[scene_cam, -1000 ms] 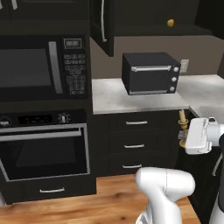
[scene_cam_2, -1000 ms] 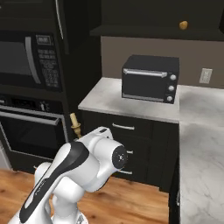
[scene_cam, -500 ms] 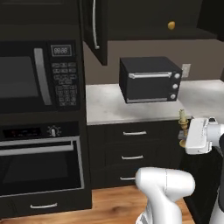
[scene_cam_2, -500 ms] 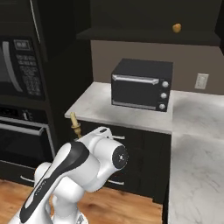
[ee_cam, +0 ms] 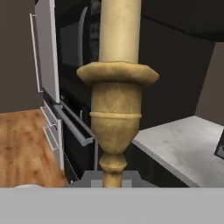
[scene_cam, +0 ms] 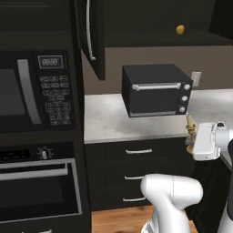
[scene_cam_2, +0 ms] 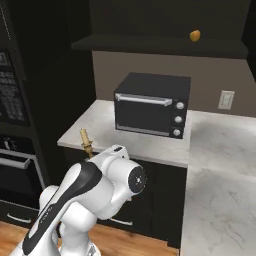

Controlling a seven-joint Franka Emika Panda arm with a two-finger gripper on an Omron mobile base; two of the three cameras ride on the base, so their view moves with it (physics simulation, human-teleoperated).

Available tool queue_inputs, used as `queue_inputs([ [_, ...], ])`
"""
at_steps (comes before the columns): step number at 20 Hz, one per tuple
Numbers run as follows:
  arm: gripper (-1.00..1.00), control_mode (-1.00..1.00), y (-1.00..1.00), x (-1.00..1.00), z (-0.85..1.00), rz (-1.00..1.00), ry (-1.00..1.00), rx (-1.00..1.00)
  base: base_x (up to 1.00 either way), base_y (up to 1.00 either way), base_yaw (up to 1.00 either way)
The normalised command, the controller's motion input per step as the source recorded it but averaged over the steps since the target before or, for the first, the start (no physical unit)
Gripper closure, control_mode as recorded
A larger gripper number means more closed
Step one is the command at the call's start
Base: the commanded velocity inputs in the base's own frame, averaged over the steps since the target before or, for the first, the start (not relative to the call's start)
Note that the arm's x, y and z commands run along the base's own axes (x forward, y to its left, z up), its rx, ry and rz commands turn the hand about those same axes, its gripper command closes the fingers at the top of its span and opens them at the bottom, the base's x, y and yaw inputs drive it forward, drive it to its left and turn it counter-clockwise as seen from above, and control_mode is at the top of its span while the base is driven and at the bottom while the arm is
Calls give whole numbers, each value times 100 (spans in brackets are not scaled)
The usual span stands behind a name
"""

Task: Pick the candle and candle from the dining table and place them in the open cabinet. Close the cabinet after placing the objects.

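My gripper [scene_cam: 192, 144] is shut on the thin cream taper candle [scene_cam: 189, 122] in its brass candlestick [ee_cam: 115, 113], holding it upright in front of the counter edge. From the right base, the candle [scene_cam_2: 84, 138] rises just above my gripper [scene_cam_2: 91, 155]. The hand view looks closely at the candlestick stem between the fingertips. The black cabinet stands open above, its door [scene_cam: 91, 38] swung out with a silver bar handle. A small round yellow-orange thing [scene_cam: 180, 30] sits on the cabinet shelf [scene_cam_2: 160, 46]; I cannot tell whether it is the stubby candle. The dining table is out of view.
A black toaster oven [scene_cam: 157, 91] stands on the marble counter [scene_cam: 109, 123] under the cabinet. A built-in microwave [scene_cam: 27, 91] and an oven [scene_cam: 36, 186] fill the tall unit at left. Black drawers [scene_cam: 139, 151] sit below the counter, above a wood floor [ee_cam: 26, 144].
The base has driven, so the whole scene has slid and grown closer: the toaster oven and cabinet now sit more centred. The candle stays held in the shut gripper.
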Motion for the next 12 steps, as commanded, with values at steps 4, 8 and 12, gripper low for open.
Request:
queue_inputs([
  [4,100,100,0,0,0,0,0,0,53,-35,0],
  [8,100,100,0,0,0,0,0,0,51,-29,0],
  [12,100,100,0,0,0,0,0,0,49,-23,0],
])
